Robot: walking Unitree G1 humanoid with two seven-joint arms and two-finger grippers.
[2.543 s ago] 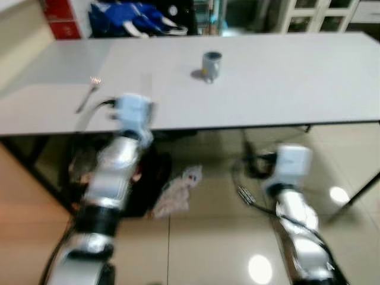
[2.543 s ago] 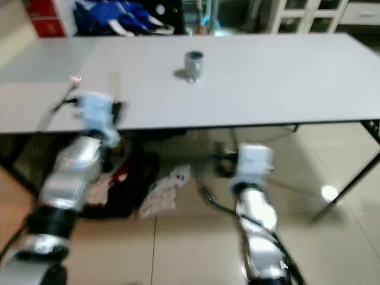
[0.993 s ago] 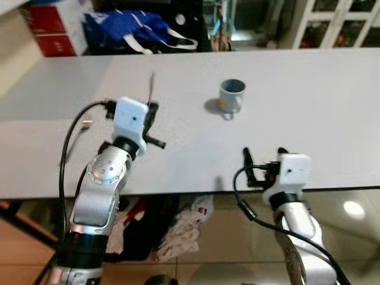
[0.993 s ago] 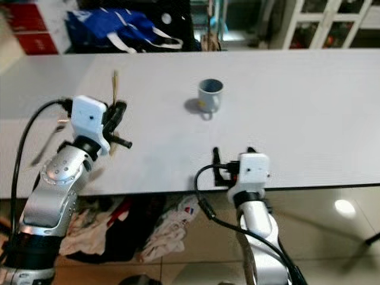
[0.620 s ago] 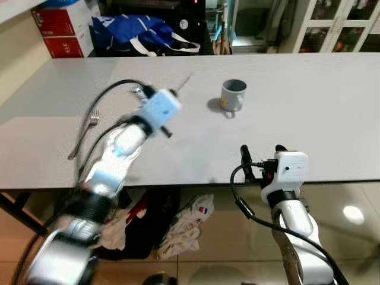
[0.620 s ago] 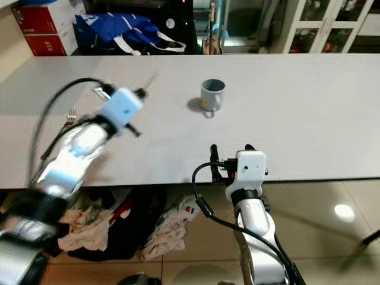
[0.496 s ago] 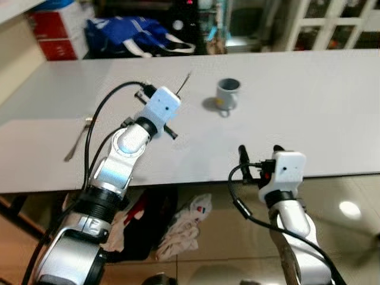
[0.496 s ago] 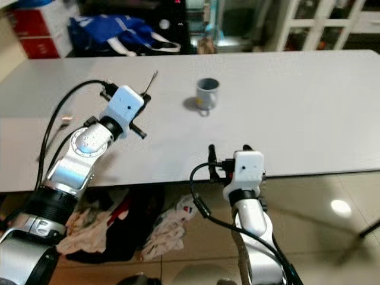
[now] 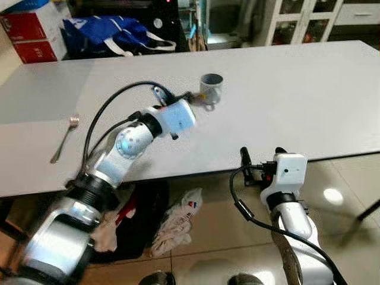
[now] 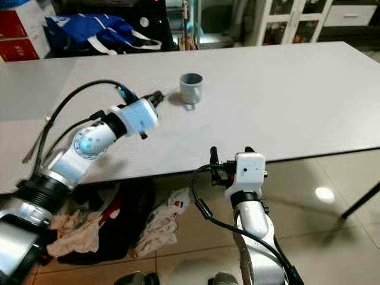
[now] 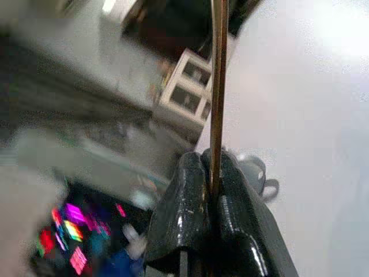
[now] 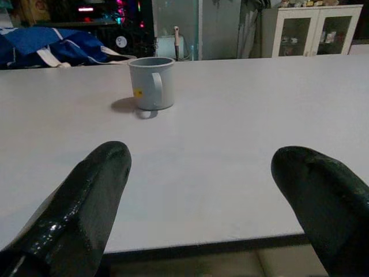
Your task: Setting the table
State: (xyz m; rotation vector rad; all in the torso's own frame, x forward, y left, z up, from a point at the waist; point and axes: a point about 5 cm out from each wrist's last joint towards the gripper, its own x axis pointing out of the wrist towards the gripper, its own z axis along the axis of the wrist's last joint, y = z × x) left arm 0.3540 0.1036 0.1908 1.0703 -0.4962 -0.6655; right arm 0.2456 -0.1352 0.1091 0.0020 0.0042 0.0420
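Left eye view: the white worktop lies broad and bare to the right of the grey mug; a fork rests near its left end. The left hand reaches over it, just beside the mug.

Left wrist view: its fingers are pressed together on a thin metal utensil handle.

Right wrist view: the right hand is spread wide at the worktop's near edge, holding nothing, the mug well beyond.

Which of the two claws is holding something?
The left claw, out over the table near the mug, pinches a thin stick; the right claw is open.
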